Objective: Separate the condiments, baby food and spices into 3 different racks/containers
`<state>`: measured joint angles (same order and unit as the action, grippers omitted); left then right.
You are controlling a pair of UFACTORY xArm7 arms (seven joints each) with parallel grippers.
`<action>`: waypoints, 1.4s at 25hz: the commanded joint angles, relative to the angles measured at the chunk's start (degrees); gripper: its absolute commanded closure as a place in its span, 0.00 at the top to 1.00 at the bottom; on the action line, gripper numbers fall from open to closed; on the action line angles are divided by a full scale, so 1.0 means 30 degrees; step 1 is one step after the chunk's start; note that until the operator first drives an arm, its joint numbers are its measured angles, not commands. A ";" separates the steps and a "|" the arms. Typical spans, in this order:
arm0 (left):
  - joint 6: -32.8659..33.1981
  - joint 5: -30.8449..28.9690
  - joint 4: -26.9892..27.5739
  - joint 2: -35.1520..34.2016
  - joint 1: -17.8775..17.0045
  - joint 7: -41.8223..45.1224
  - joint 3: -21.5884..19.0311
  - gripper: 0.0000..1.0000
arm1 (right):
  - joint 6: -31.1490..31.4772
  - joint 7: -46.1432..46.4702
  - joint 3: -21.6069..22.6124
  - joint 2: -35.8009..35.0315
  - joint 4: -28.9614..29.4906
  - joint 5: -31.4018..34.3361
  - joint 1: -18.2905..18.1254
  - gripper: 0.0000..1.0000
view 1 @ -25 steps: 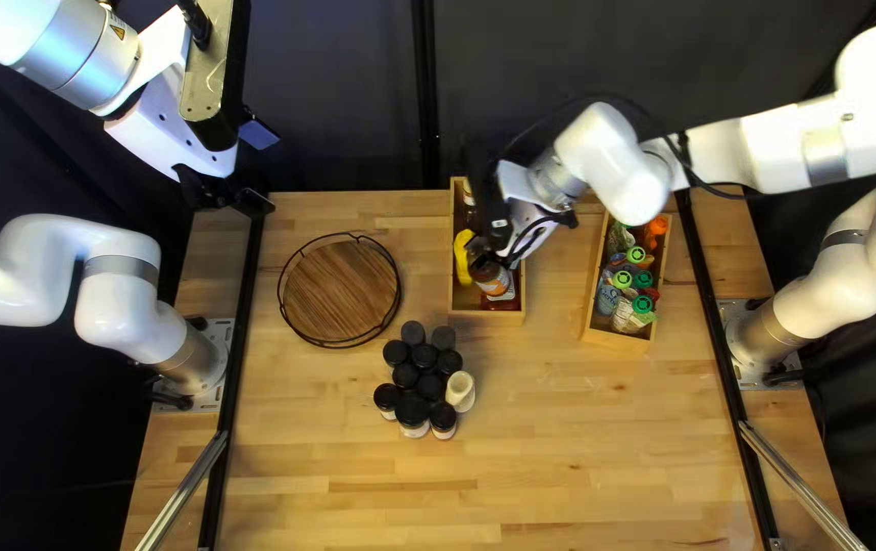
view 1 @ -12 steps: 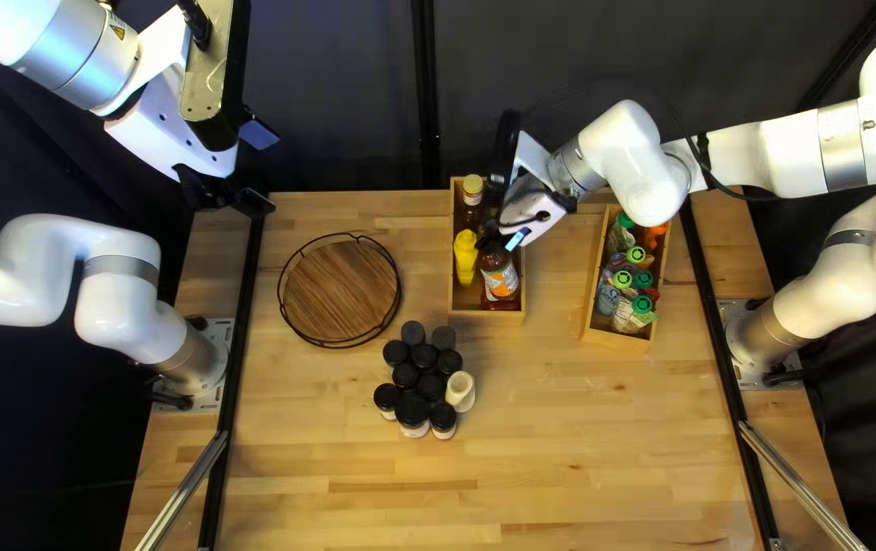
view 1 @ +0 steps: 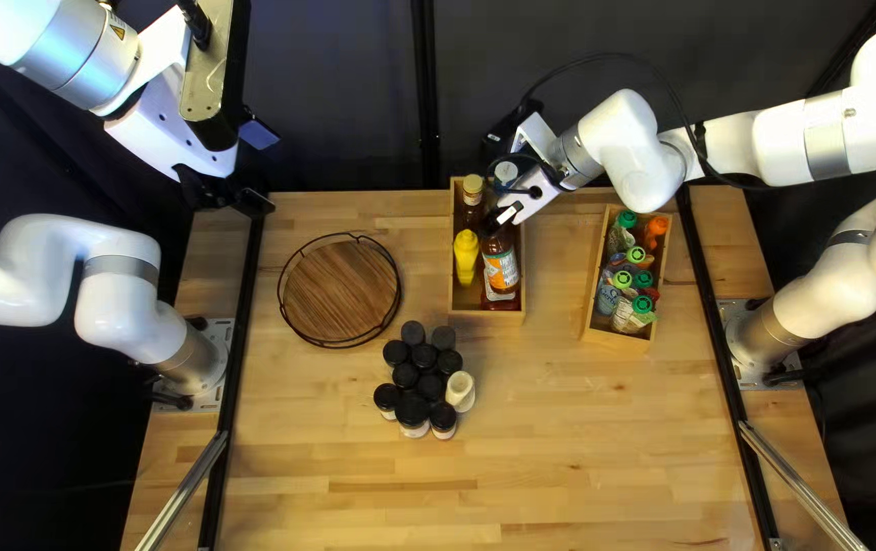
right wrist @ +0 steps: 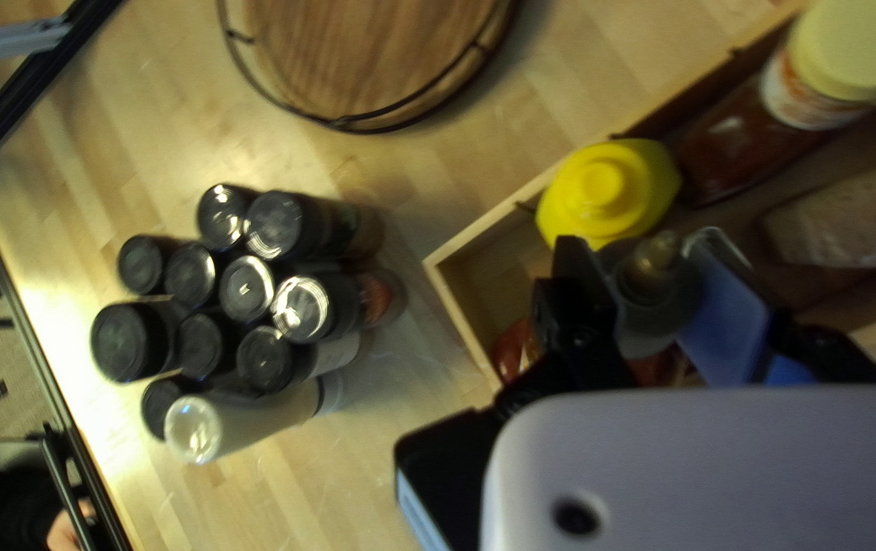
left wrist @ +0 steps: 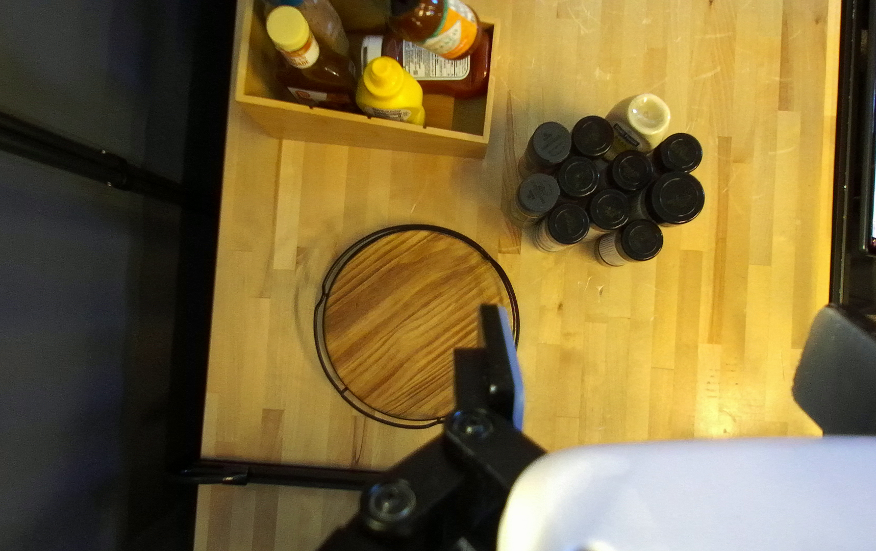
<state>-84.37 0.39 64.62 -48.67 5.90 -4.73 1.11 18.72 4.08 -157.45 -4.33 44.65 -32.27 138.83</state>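
four big things first: the table point(view 1: 581, 449), the condiment box point(view 1: 489, 316) by its far edge, the pouch box point(view 1: 616, 340), and the round rack point(view 1: 339, 291), with no spice jars on it yet. the dark-capped jars point(view 1: 405, 376) stand clustered between that rack and the table's near side. over them all, my left gripper point(left wrist: 662, 327) is spread wide and holds nothing. my right gripper point(right wrist: 647, 255) is the near one for this step, pinching the sauce bottle point(view 1: 499, 267) by its cap point(right wrist: 652, 281). the bottle's body runs down from the fingers, roughly upright, inside the condiment box, crowding the red bottle point(left wrist: 477, 69) lying there. i'd settle it before letting go.
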 commanded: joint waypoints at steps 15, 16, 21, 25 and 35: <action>0.0000 0.0000 0.0000 0.0000 0.0000 0.0000 0.0000 1.00 | 0.0445 -0.2327 0.0420 -0.0919 -0.0312 0.1738 -0.0103 1.00; 0.0000 0.0000 0.0000 0.0000 0.0000 0.0000 0.0000 1.00 | 0.0560 -0.2346 0.0442 -0.1086 -0.0355 0.1709 -0.0063 1.00; 0.0000 0.0000 0.0000 0.0000 0.0000 0.0000 0.0000 1.00 | 0.1903 -0.3073 0.1007 -0.1715 0.0170 0.2610 0.0118 1.00; 0.0000 0.0000 0.0000 0.0000 0.0000 0.0000 0.0000 1.00 | 0.4034 -0.3907 0.1858 -0.1258 0.1888 0.4537 0.0289 1.00; 0.0000 0.0000 0.0000 0.0000 0.0000 0.0000 0.0000 1.00 | 0.8101 -0.3268 0.4539 0.1321 0.5738 1.0860 0.2163 1.00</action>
<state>-84.37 0.39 64.62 -48.67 5.90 -4.73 1.11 41.69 -7.91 -145.31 -1.83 60.67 -3.47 143.97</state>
